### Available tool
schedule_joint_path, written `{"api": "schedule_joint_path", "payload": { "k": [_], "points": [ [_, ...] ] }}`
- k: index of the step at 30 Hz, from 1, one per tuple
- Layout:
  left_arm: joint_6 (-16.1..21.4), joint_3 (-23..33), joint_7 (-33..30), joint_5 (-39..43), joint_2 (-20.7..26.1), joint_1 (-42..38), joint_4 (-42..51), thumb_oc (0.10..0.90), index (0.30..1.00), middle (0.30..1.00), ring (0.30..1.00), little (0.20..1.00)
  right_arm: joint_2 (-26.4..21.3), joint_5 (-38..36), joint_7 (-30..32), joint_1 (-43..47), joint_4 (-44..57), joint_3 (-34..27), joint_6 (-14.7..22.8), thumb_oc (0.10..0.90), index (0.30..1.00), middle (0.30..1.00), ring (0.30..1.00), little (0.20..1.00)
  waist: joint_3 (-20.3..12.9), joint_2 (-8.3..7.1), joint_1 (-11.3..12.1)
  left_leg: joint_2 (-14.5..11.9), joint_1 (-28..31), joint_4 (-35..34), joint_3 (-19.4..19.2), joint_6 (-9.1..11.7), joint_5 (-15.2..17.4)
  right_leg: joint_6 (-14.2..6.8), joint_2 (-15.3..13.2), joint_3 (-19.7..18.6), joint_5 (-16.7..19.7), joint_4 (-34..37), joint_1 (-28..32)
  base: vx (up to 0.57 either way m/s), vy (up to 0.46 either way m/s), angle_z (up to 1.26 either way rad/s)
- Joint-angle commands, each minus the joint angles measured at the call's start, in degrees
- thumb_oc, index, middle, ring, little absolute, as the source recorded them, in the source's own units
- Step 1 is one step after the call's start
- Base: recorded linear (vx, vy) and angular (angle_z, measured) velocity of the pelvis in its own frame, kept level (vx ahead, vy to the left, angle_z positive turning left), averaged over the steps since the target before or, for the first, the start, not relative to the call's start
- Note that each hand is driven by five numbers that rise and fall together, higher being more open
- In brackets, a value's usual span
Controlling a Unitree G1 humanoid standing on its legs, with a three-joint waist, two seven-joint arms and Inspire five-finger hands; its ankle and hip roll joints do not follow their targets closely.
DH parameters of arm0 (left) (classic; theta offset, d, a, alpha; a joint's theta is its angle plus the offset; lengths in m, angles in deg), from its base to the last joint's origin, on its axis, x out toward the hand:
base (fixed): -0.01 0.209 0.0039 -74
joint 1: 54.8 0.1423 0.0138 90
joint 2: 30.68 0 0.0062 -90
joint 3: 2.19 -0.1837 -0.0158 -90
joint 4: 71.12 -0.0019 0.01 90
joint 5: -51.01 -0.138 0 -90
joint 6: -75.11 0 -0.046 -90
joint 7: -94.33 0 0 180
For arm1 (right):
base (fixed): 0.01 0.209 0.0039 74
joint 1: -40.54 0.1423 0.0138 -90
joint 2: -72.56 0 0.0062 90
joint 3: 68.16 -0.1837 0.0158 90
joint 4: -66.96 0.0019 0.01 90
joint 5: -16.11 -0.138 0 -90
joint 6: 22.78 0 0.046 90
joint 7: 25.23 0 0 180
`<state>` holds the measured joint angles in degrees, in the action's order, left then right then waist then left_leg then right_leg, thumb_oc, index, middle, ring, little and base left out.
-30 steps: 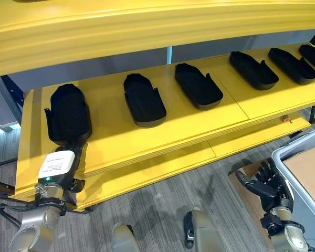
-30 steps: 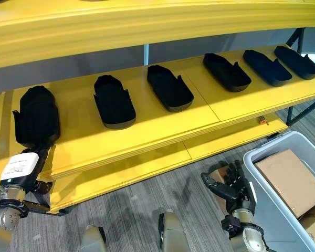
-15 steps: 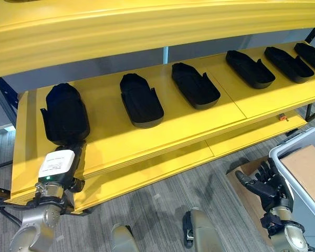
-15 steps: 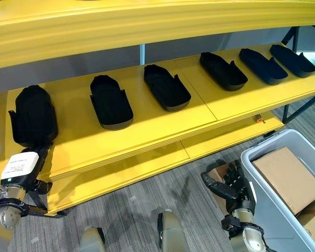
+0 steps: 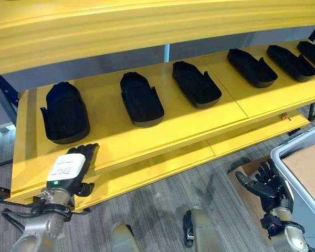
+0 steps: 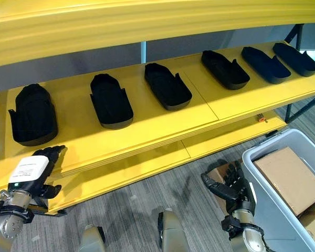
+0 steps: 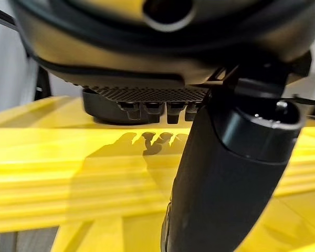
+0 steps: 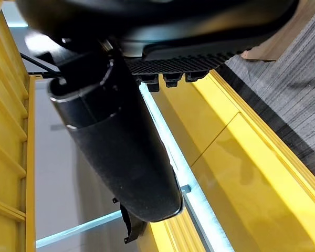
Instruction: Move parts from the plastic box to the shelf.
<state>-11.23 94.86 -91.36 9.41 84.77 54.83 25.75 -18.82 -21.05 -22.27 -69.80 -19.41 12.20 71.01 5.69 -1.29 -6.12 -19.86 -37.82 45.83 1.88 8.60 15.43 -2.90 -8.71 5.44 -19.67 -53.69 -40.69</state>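
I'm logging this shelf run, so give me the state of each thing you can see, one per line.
Left hand: open, empty, at the shelf's front edge.
Right hand: open, empty, beside the plastic box.
Leftmost part: lying on the shelf, free of the hand.
Shelf: six black parts in a row.
Plastic box: open-topped, cardboard inside.

arms: silver-grey | left robot hand (image 5: 71,170): dark; white label | right robot hand (image 5: 268,185): dark

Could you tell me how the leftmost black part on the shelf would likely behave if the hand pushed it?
The leftmost black part looks like a rigid moulded shell, so it would probably slide rather than bend. It lies flat and low on the smooth yellow shelf, so tipping or rolling seems unlikely. It appears hollow, probably light.
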Motion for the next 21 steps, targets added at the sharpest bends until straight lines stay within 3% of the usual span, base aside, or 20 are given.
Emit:
{"api": "schedule_joint_path", "payload": {
  "k": [1, 7, 8, 10, 11, 12, 13, 14, 16, 17, 21],
  "points": [
    [2.4, 5.9, -1.7, 4.4, 1.0, -1.5, 7.6, 0.9, 1.0, 1.0, 1.0, 1.0, -2.3, -0.1, -1.0, 1.9, 6.3, -3.3, 5.6, 0.9, 1.0, 1.0, 1.0, 1.0, 0.4, 0.69, 0.3, 1.8, 0.5, 1.7, 0.2, -5.0, 1.5, -0.8, -1.1, -1.5, -0.7, 4.8, 5.8, 0.0, 0.0, 0.0],
    [3.9, 5.7, -0.1, 14.6, -1.7, 1.6, 11.1, 0.9, 1.0, 1.0, 1.0, 1.0, -2.3, -0.1, -1.0, 1.3, 7.0, -3.0, 5.9, 0.9, 1.0, 1.0, 1.0, 1.0, 1.2, 0.7, 0.8, 2.0, 1.6, 0.7, 0.5, -5.0, 0.8, -0.7, -1.3, -1.2, -0.5, 5.1, 6.7, -0.01, -0.015, 0.02],
    [4.5, 5.0, 0.5, 22.3, -4.0, 2.0, 11.2, 0.9, 1.0, 1.0, 1.0, 1.0, -2.1, -0.4, -1.2, 1.1, 7.3, -2.5, 5.9, 0.9, 1.0, 1.0, 1.0, 1.0, 1.5, 0.8, 0.9, 2.1, 2.2, 0.1, 0.6, -5.0, 0.4, -0.7, -1.4, -1.0, -0.3, 5.4, 7.4, 0.0, 0.0, 0.0],
    [4.7, 4.4, 0.8, 26.4, -5.2, 2.2, 10.6, 0.9, 1.0, 1.0, 1.0, 1.0, -2.2, -0.4, -1.4, 1.0, 7.4, -2.2, 5.9, 0.9, 1.0, 1.0, 1.0, 1.0, 1.6, 0.89, 0.9, 2.1, 3.1, -0.6, 0.7, -4.9, 0.0, -0.6, -1.4, -0.9, -0.2, 5.7, 8.2, 0.0, -0.039, 0.05],
    [5.4, 3.3, 0.4, 34.2, -7.3, 2.3, 10.0, 0.9, 1.0, 1.0, 1.0, 1.0, -2.4, -0.3, -1.8, 1.0, 7.2, -1.4, 5.9, 0.9, 1.0, 1.0, 1.0, 1.0, 2.1, 0.98, 1.0, 1.9, 5.1, -2.4, 0.5, -4.7, -0.8, -0.6, -1.4, -0.7, 0.1, 6.5, 10.0, 0.01, -0.046, 0.12],
    [5.4, 3.3, 0.4, 34.2, -7.3, 2.3, 10.0, 0.9, 1.0, 1.0, 1.0, 1.0, -2.4, -0.3, -1.8, 1.0, 7.2, -1.4, 5.9, 0.9, 1.0, 1.0, 1.0, 1.0, 2.2, 0.96, 1.0, 1.9, 5.2, -2.4, 0.5, -4.7, -0.9, -0.6, -1.4, -0.7, 0.1, 6.5, 10.1, 0.03, -0.092, 0.12],
    [5.8, 1.3, 1.2, 43.4, -9.7, 2.0, 8.4, 0.9, 1.0, 1.0, 1.0, 1.0, -2.8, -0.2, -2.4, 0.7, 6.9, -0.5, 5.9, 0.9, 1.0, 1.0, 1.0, 1.0, 2.7, 1.02, 1.2, 1.5, 7.6, -4.7, 0.5, -4.3, -1.8, -0.6, -1.3, -0.4, 0.5, 7.7, 12.4, 0.02, -0.06, 0.12],
    [5.9, 1.3, 1.2, 43.5, -9.6, 2.0, 8.4, 0.9, 1.0, 1.0, 1.0, 1.0, -2.8, -0.2, -2.4, 0.7, 6.8, -0.5, 5.9, 0.9, 1.0, 1.0, 1.0, 1.0, 2.9, 1.04, 1.2, 1.5, 8.0, -4.9, 0.5, -4.3, -1.9, -0.6, -1.3, -0.4, 0.6, 7.9, 12.8, 0.02, -0.094, 0.13],
    [5.6, -2.5, 3.3, 60.6, -15.0, 1.4, 5.2, 0.9, 1.0, 1.0, 1.0, 1.0, -3.1, 1.3, -2.5, 0.6, 5.9, 0.6, 6.0, 0.9, 1.0, 1.0, 1.0, 1.0, 4.3, 1.4, 1.2, 0.8, 13.8, -11.4, 0.3, -3.4, -4.8, -0.7, -0.9, 0.5, 1.9, 11.9, 18.3, 0.03, -0.113, 0.14],
    [5.6, -2.5, 3.4, 60.7, -15.0, 1.3, 5.1, 0.9, 1.0, 1.0, 1.0, 1.0, -3.1, 1.3, -2.5, 0.6, 5.9, 0.6, 6.1, 0.9, 1.0, 1.0, 1.0, 1.0, 4.7, 1.4, 1.2, 0.8, 14.4, -11.8, 0.1, -3.4, -4.9, -0.6, -0.8, 0.5, 2.0, 12.2, 18.8, -0.04, -0.117, 0.13],
    [4.7, -4.9, 4.8, 70.2, -19.3, 2.1, 3.1, 0.9, 1.0, 1.0, 1.0, 1.0, -3.2, 3.1, -2.6, -0.4, 4.6, 0.9, 6.1, 0.9, 1.0, 1.0, 1.0, 1.0, 6.1, 2.51, 0.8, 0.2, 21.8, -23.5, -0.8, -2.8, -11.5, -0.4, 0.7, 2.5, 4.8, 19.4, 25.1, 0.0, -0.1, 0.1]
  ]
}}
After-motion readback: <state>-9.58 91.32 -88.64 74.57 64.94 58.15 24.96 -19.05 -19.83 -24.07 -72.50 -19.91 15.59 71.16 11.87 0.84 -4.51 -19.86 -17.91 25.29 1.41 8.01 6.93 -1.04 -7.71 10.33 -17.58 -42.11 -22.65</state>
